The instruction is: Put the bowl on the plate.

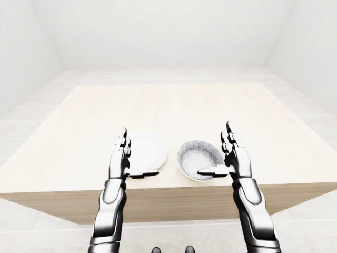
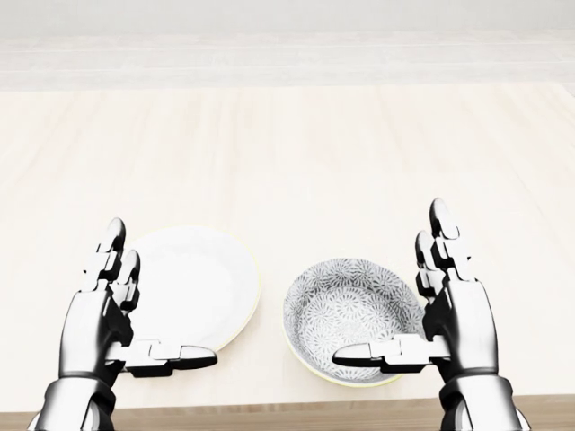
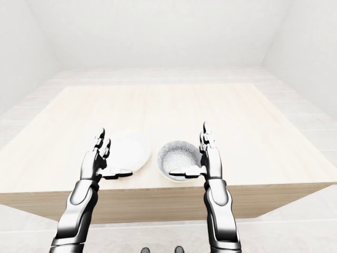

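Two robot hands, left (image 2: 108, 314) and right (image 2: 440, 314), stand open. Bowl (image 2: 350, 319) sits on the desk (image 2: 296, 153), just right of the plate (image 2: 193, 283) (not yet gripped). Close right fingers round the rim before lifting.

Everything I see is bright and evenly lit, with soft light and no clear source. My view is sharp, without blur or edge warping. The pale table (image 2: 314, 162) looks washed out; faint shadows sit under the bowl (image 2: 352, 321).
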Tool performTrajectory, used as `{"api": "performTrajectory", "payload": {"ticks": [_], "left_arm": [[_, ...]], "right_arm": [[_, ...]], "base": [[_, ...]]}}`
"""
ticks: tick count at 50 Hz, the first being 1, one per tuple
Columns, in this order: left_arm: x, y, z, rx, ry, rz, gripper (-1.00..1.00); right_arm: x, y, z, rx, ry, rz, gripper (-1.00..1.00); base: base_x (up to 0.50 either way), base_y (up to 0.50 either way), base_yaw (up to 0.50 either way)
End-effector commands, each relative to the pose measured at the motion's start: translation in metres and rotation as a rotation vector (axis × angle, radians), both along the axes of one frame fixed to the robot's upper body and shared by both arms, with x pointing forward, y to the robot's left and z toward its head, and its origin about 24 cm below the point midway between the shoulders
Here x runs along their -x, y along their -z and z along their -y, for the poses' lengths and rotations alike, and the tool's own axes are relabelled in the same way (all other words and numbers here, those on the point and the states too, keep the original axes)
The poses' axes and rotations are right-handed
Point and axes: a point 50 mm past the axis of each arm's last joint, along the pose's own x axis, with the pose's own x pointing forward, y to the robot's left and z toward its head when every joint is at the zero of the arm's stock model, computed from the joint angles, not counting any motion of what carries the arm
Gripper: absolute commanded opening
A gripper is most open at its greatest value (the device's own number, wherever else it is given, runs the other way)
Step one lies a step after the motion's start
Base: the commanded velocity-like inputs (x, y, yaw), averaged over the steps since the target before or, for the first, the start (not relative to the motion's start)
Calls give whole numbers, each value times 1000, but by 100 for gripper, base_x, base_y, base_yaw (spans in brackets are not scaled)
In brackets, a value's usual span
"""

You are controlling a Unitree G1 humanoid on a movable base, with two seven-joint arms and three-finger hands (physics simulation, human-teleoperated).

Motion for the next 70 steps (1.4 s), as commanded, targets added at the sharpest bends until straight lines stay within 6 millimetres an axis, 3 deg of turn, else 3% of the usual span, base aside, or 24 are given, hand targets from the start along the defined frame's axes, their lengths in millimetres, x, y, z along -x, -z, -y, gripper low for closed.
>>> {"api": "performTrajectory", "payload": {"ticks": [1,17,32,46,56,70], "left_arm": [[3,-21,-10,-1,-21,90,100],[11,-28,-16,-24,-54,120,100],[10,-24,-16,-46,-64,103,100],[9,-20,-16,-51,-58,82,100],[8,-16,-17,-65,-68,66,100],[9,-23,-16,-44,-62,96,100]], "right_arm": [[5,-18,3,12,5,78,100],[8,-28,4,25,27,119,100],[9,-26,5,28,42,110,100],[10,-26,7,30,58,111,100],[11,-28,9,25,59,121,100],[15,-33,10,32,58,140,100]], "base": [[0,0,0],[0,0,0],[0,40,0],[0,0,0],[0,49,0],[0,15,0]]}}
